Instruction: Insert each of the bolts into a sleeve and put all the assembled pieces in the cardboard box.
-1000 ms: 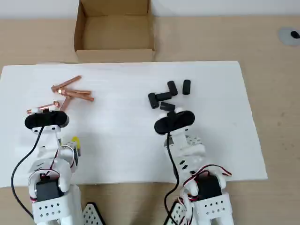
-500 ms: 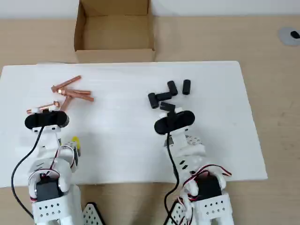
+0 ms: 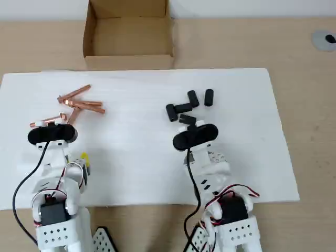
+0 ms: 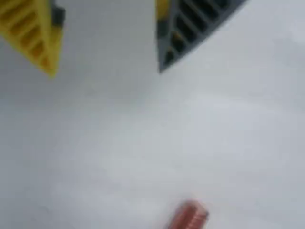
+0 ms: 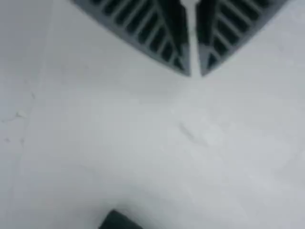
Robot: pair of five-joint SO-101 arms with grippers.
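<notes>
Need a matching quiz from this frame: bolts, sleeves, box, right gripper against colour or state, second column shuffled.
Column one:
1. bolts
2. sleeves
3. cardboard box
4. right gripper

Column two:
A. black
B. shut
C. copper
D. empty

Pairs: 1-C, 2-A, 3-D, 4-B

high: fixed overhead, facing down at a slant on table (image 3: 310, 105), cardboard box (image 3: 128, 37) at far edge | left wrist: close over white sheet (image 4: 143, 143), facing down, shares bolt (image 4: 188, 215) tip with high | right wrist: equally close, facing down, shares sleeve (image 5: 116, 220) end with high
</notes>
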